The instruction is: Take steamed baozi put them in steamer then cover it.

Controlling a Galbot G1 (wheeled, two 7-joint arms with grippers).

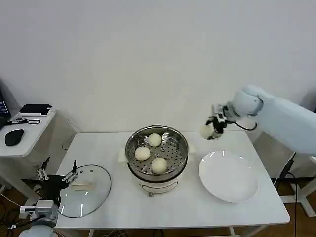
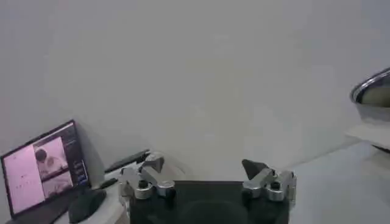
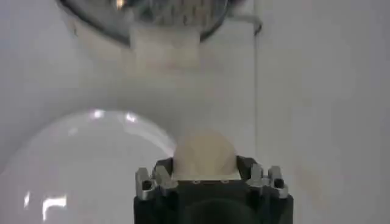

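The steamer (image 1: 156, 155) is a round shiny metal pot on a white base, in the middle of the table, with no lid on; three steamed baozi (image 1: 158, 165) sit on its tray with holes; a fourth bun (image 1: 206, 132) is up in the air, right of the pot; the cover (image 1: 83, 190), clear glass with a white handle, lies flat to the left.

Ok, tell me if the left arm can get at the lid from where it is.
Probably yes. The left gripper is open at the table's left edge, up well higher than the lid, which lies flat with its handle up and nothing on it. The right gripper is far off, holding a bun.
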